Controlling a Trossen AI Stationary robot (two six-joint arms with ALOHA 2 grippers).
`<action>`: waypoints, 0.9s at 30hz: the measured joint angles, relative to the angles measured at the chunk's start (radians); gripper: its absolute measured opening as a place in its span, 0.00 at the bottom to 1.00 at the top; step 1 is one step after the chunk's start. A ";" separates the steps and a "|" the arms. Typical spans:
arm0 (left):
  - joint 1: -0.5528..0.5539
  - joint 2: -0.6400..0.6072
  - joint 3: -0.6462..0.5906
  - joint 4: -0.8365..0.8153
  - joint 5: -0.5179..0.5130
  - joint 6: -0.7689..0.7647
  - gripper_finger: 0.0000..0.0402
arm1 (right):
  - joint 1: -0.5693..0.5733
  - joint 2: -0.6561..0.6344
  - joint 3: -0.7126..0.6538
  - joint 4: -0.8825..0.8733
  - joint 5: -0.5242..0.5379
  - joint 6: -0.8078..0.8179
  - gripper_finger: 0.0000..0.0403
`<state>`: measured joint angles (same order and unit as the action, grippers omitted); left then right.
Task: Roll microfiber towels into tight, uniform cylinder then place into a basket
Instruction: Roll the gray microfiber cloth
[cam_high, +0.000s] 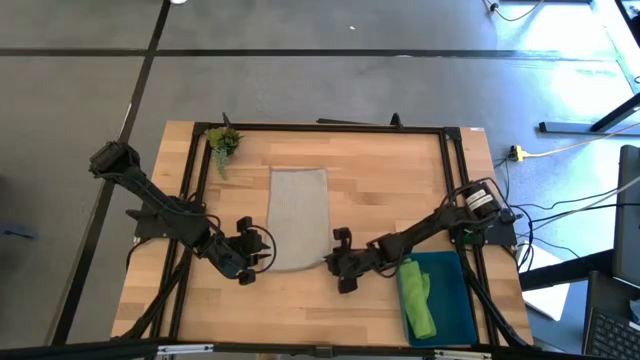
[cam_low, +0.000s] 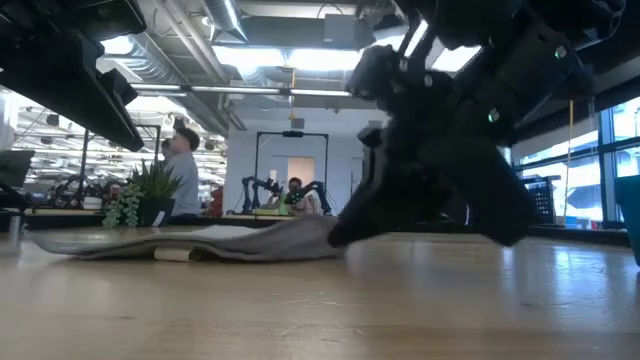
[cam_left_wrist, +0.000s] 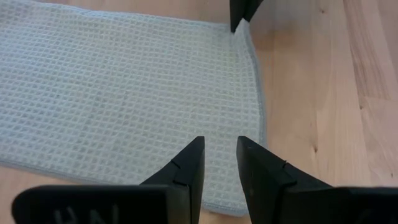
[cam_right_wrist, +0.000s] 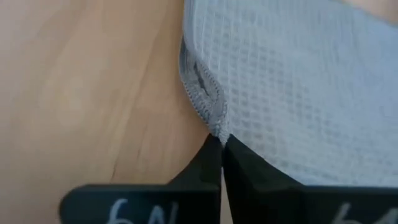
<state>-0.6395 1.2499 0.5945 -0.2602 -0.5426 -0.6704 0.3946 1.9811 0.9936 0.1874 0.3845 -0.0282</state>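
**While One Towel Is Binned, the Grey Lies Unrolled**

Green towel (cam_high: 417, 298) sits in basket (cam_high: 455, 300) (loosely rolled). Right gripper (cam_right_wrist: 221, 144) pinches grey towel (cam_high: 297, 218) at its corner; left gripper (cam_left_wrist: 219, 163), narrowly parted, hovers above the opposite corner. Rolling remains.

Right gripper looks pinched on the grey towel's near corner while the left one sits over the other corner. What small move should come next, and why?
Probably the right gripper should lift its near corner of the grey towel and fold it over the cloth. The right gripper is already shut on that near corner, while the left gripper's fingers stand apart over the cloth's edge. With that corner folded over, the arms could start rolling evenly. The green towel already lies in the basket.
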 joint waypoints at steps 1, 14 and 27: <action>0.000 0.000 0.000 0.000 0.000 0.000 0.22 | 0.000 -0.010 0.000 0.000 0.003 -0.003 0.01; 0.000 0.000 0.000 -0.001 0.000 0.001 0.22 | -0.088 -0.087 0.001 0.038 0.093 0.003 0.01; 0.000 0.000 0.000 -0.001 0.000 0.000 0.22 | -0.305 -0.087 0.001 0.049 0.135 0.049 0.01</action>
<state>-0.6395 1.2499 0.5949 -0.2615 -0.5425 -0.6701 0.0900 1.8938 0.9943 0.2359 0.5191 0.0207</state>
